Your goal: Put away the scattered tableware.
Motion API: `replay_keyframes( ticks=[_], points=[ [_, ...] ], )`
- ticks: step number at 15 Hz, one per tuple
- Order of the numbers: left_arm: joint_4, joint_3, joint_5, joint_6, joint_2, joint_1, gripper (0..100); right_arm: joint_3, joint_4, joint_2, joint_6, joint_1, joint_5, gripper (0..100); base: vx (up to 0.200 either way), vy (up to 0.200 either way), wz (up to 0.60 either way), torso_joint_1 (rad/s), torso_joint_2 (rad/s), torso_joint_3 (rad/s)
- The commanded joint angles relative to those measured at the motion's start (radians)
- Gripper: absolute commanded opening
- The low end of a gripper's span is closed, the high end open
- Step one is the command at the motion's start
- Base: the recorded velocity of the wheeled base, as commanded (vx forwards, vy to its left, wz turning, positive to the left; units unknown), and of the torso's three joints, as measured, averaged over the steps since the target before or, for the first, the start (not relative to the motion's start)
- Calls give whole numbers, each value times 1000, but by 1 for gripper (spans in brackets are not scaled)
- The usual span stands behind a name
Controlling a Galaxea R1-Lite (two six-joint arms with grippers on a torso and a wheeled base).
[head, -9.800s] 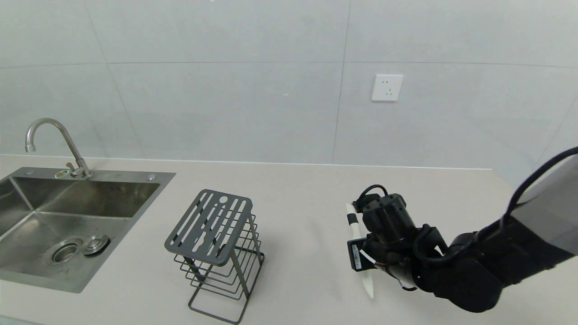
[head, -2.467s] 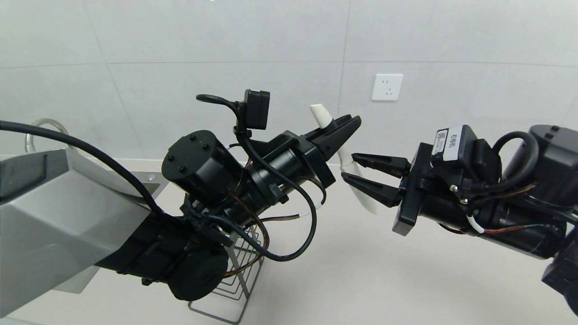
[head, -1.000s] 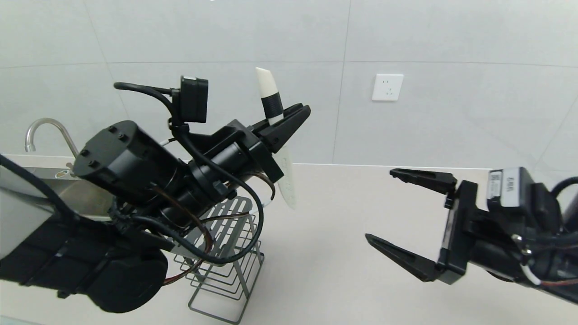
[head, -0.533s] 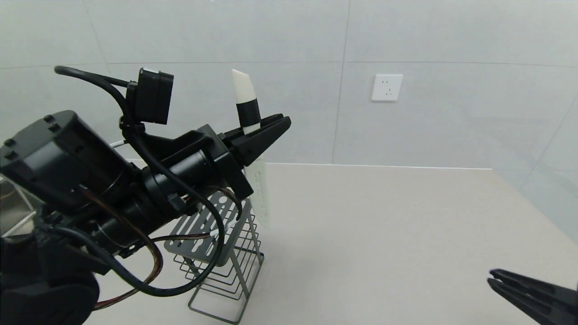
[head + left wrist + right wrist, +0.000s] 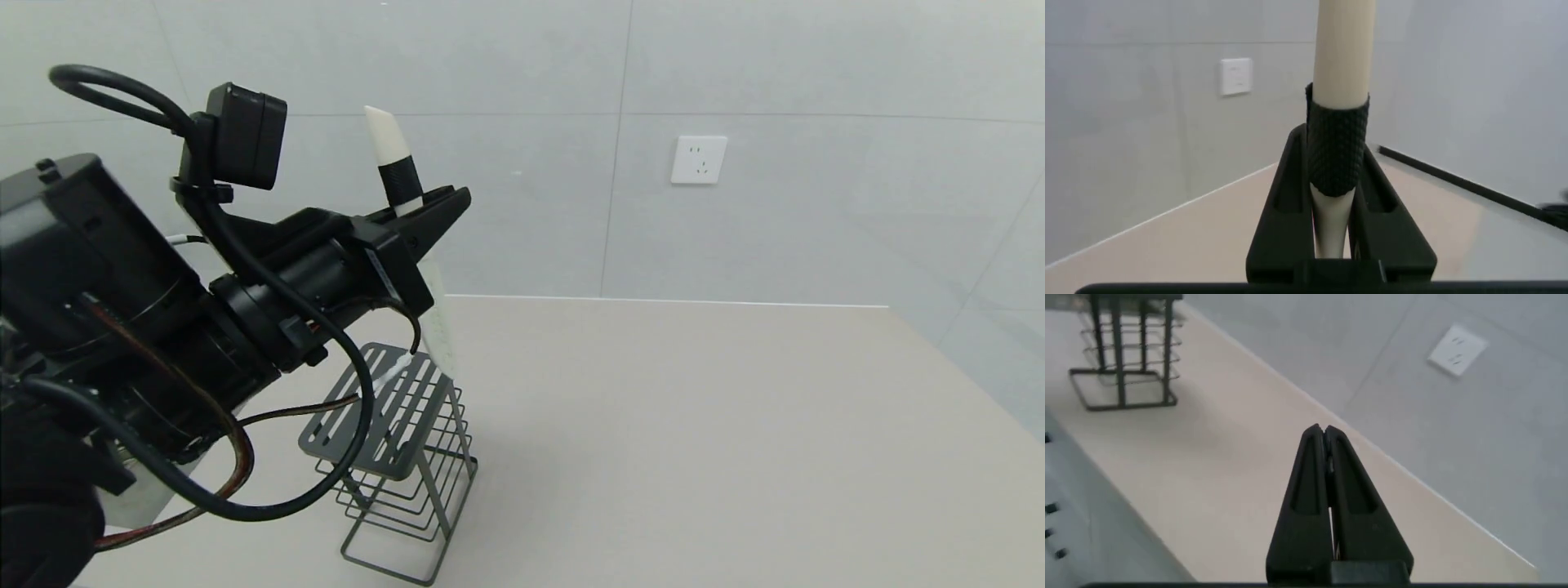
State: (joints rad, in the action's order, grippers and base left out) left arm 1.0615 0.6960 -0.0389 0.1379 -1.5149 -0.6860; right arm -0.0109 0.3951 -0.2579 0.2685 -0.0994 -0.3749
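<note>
While the rack (image 5: 384, 412) waits on the bench (image 5: 694, 425), the knife (image 5: 393, 167) hangs above it.
Left tool (image 5: 433, 208) clenches the knife, long axis near upright, blade down over the slots; right tool (image 5: 1325, 434) closed, empty, well apart.

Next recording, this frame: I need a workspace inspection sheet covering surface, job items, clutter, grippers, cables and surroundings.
Surface: beige counter, carrying the rack.
Job's things: white knife with a black grip band, held handle up and blade down over the slotted top of the dark wire rack; whether its tip has entered a slot cannot be told.
Clutter: nothing seen.
Grippers: left gripper shut on the knife's handle; right gripper shut, holding nothing, above the counter.
Cables: a black cable loops off the left arm and, in the head view, hangs in front of the rack.
Surroundings: grey tiled wall with a white wall socket.
</note>
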Motion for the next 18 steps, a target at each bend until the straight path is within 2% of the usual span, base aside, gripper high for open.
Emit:
replay_keyframes(
  ticks=[1, 2, 3, 4, 5, 8, 9, 11, 12, 13, 15, 16, 18],
  points=[
    [-2, 4, 14, -1, 2, -1, 0, 11, -116, 209, -89, 90, -2, 0, 0, 0, 0, 0, 0, 0],
    [0, 4, 47, -18, 2, -1, 0, 11, -200, 258, -86, 95, -6, 0, 0, 0, 0, 0, 0, 0],
    [0, -9, 79, -60, 2, 0, 0, 11, -183, 258, -75, 95, -21, 0, 0, 0, 0, 0, 0, 0],
    [8, -24, 94, -100, 1, -1, 0, 11, -173, 256, -54, 93, -79, 0, 0, 0, 0, 0, 0, 0],
    [11, -47, 97, -132, 2, -6, 0, 9, -170, 256, -34, 93, -125, 0, 0, 0, 0, 0, 0, 0],
    [51, -113, 102, -216, 2, -3, 0, 11, -147, 258, -6, 95, -160, 0, 0, 0, 0, 0, 0, 0],
    [52, -113, 102, -218, 2, -3, 0, 11, -148, 258, -6, 95, -160, 0, 0, 0, 0, 0, 0, 0],
    [69, -107, 120, -227, -28, -10, 0, 11, -254, 258, -9, 95, -108, 0, 0, 0, 0, 0, 0, 0],
    [83, -104, 126, -225, -50, -10, 0, 11, -329, 258, -28, 95, -7, 0, 0, 0, 0, 0, 0, 0],
    [94, -92, 128, -225, -65, -17, 0, 11, -326, 258, -46, 95, 34, 0, 0, 0, 0, 0, 0, 0],
    [117, -70, 129, -218, -90, -41, 0, 11, -326, 258, -66, 95, 40, 0, 0, 0, 0, 0, 0, 0],
    [127, -72, 133, -221, -93, -37, 0, 11, -325, 258, -68, 95, 39, 0, 0, 0, 0, 0, 0, 0],
    [140, -79, 169, -218, -97, -32, 0, 11, -325, 258, -68, 95, 39, 0, 0, 0, 0, 0, 0, 0]
  ],
)
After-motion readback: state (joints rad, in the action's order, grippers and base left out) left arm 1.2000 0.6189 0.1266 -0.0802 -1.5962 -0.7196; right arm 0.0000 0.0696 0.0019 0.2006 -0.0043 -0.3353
